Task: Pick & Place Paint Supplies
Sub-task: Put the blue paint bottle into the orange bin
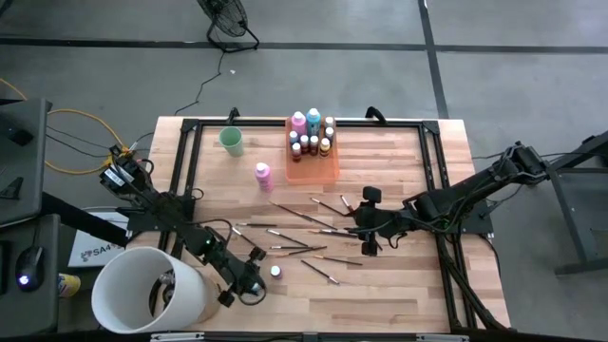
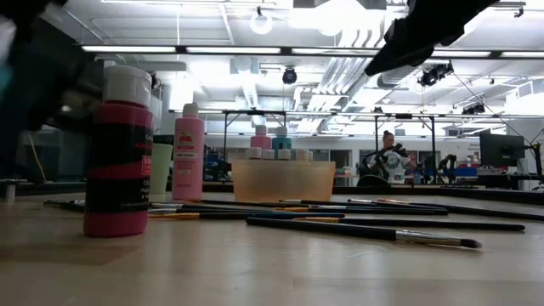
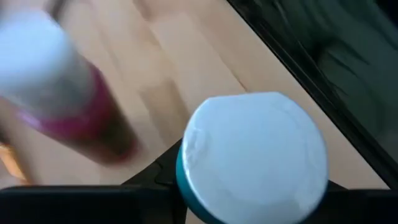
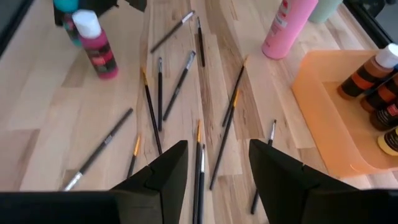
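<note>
While our left gripper is carrying a teal bottle near the table's front-left, we are advising a steady hold below the white cap, clear of the upright magenta bottle just beside it. Our right gripper is hovering open over scattered brushes

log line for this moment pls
left gripper: carrying teal bottle | right gripper: open, above brushes | orange tray: small bottles inside
</note>
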